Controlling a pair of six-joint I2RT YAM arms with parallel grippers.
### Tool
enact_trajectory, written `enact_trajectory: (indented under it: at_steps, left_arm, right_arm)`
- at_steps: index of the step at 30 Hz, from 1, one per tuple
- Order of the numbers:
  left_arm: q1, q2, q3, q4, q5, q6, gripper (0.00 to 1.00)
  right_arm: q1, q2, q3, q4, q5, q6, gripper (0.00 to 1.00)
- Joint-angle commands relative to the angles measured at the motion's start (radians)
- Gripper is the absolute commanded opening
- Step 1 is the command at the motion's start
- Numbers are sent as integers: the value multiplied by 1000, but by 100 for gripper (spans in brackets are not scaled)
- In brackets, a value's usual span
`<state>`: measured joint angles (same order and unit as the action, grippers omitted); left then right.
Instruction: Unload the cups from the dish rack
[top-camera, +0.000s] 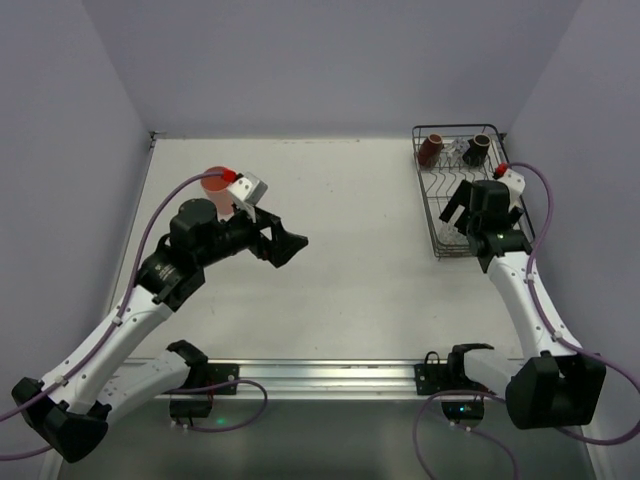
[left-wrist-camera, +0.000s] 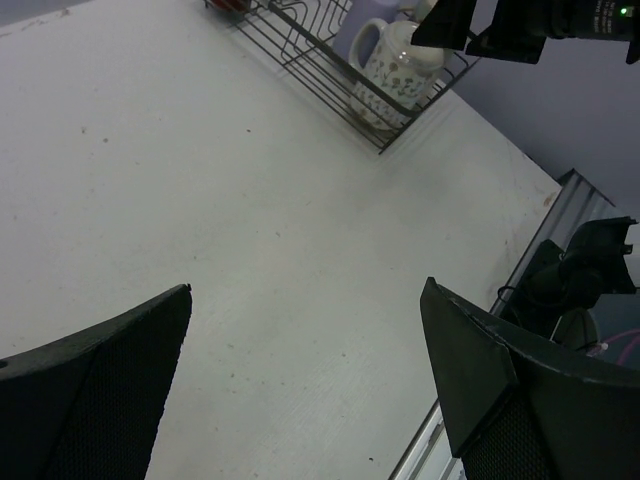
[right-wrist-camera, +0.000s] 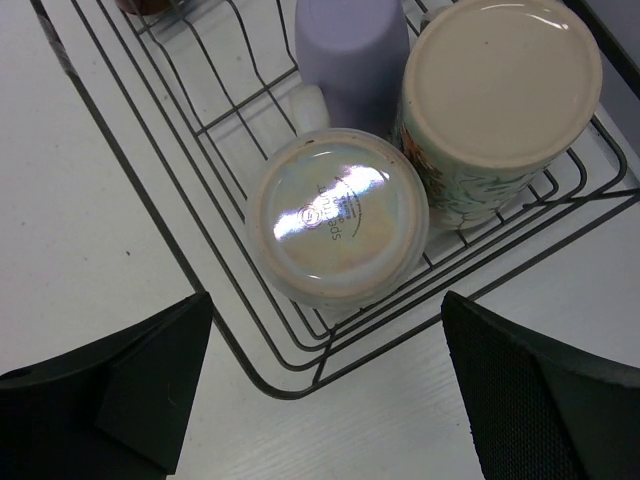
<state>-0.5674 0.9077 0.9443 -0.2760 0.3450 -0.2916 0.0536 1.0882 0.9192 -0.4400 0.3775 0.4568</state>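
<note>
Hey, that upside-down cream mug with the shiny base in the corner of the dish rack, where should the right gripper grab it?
Grip the cream mug by its side wall just under the upturned base, with the right gripper coming in at a slant from above. It stands upside down, so no rim is exposed, and the floral mug and lavender cup crowd one side.

Left arm (top-camera: 120, 325) runs from its near-left base toward centre with the forearm about level. Left end effector (top-camera: 288, 243) points right, fingers spread wide, nothing between them. Right arm (top-camera: 525, 295) reaches from the near-right base out to the far right, wrist bent down. Right end effector (top-camera: 468, 212) is aimed downward, fingers likewise wide apart, gripping nothing. Both wrist views show the gaps.
</note>
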Motion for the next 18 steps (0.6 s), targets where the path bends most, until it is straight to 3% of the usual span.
enact_trajectory:
  at_steps: [1,13,18]
  left_arm:
    - [-5,7,-35,44,29,25,100]
    - [-6,-15,-38,52,45,28,100]
    - [-6,-12,-39,52,34,29,100]
  right_arm:
    - [-21,35,64,-3,-23,-9,99]
    - [-47,199,147,-8,-103,-41,99]
    - [-80,219,141,-35,-42,-55,99]
